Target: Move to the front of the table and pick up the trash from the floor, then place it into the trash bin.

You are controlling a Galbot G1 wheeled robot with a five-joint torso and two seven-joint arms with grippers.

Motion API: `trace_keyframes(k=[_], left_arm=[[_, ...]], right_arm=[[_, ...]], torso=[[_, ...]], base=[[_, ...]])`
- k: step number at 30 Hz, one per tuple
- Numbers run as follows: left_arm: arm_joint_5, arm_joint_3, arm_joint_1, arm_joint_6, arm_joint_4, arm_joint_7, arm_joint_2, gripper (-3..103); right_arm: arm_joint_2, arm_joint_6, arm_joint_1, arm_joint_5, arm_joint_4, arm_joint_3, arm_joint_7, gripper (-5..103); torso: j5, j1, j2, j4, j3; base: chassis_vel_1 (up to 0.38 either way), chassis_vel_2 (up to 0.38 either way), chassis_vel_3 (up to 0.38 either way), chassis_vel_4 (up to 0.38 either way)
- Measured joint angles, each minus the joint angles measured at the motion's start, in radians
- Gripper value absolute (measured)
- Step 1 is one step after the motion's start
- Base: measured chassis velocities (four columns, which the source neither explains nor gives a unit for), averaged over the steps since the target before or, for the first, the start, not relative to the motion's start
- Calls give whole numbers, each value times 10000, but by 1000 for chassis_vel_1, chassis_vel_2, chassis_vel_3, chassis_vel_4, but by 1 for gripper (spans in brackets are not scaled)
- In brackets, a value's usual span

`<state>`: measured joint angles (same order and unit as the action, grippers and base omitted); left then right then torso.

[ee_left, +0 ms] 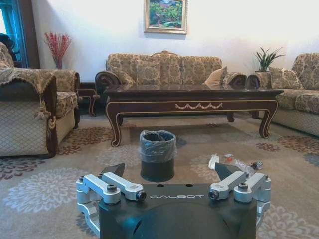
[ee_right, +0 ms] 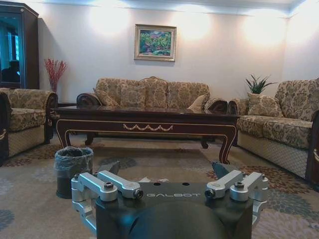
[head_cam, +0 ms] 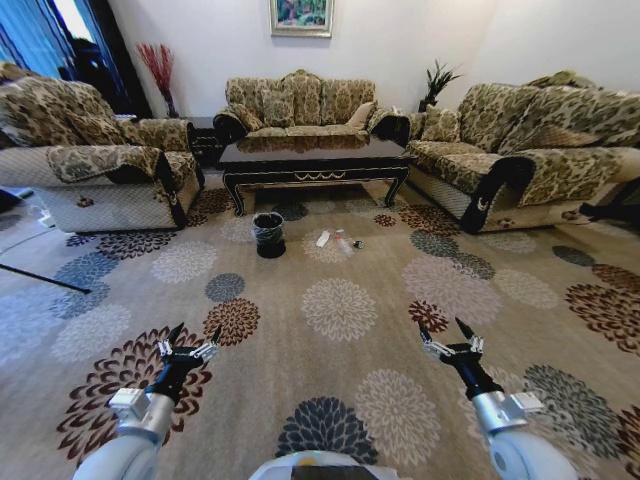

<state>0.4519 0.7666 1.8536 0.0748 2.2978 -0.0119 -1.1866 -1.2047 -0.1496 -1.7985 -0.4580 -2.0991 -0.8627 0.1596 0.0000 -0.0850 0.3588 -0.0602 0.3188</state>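
Head view showed the left gripper [head_cam: 191,334] and right gripper [head_cam: 446,331] spread wide, empty, well short of the trash [head_cam: 338,241] beside the trash bin [head_cam: 268,234].

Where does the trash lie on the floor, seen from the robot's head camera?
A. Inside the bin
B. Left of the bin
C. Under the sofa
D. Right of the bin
D: the trash lies on the carpet to the right of the black bin, before the table.

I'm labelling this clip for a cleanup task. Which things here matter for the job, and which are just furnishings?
Job: trash on the floor; trash bin; table; left gripper and right gripper, both open, low over the carpet.

Furnishings: sofas, painting, potted plant, red twigs.
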Motion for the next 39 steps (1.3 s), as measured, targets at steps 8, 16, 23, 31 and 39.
trace_keyframes(k=[8,16,23,31,39], left_arm=[[1,0,0,0,0,0,1,100],[1,-2,0,0,-5,-5,1,100],[8,-212,-180,383,-174,-643,49,100],[49,-221,-244,623,-128,-677,70,100],[-27,-174,-244,558,-135,-630,139,100]], right_arm=[[0,1,0,0,0,0,0,100],[0,1,-1,-1,0,-1,0,100],[-32,1,-122,7,-18,-68,0,100],[-49,1,-170,19,-18,-92,1,100],[-37,1,-145,20,-33,-88,1,100]], torso=[[0,-7,19,0,13],[0,-14,35,0,23],[0,31,-85,1,-50],[0,139,-415,0,-273],[0,244,-721,0,-476]], base=[[0,0,0,0],[0,0,0,0],[0,0,0,0],[0,0,0,0],[0,0,0,0]])
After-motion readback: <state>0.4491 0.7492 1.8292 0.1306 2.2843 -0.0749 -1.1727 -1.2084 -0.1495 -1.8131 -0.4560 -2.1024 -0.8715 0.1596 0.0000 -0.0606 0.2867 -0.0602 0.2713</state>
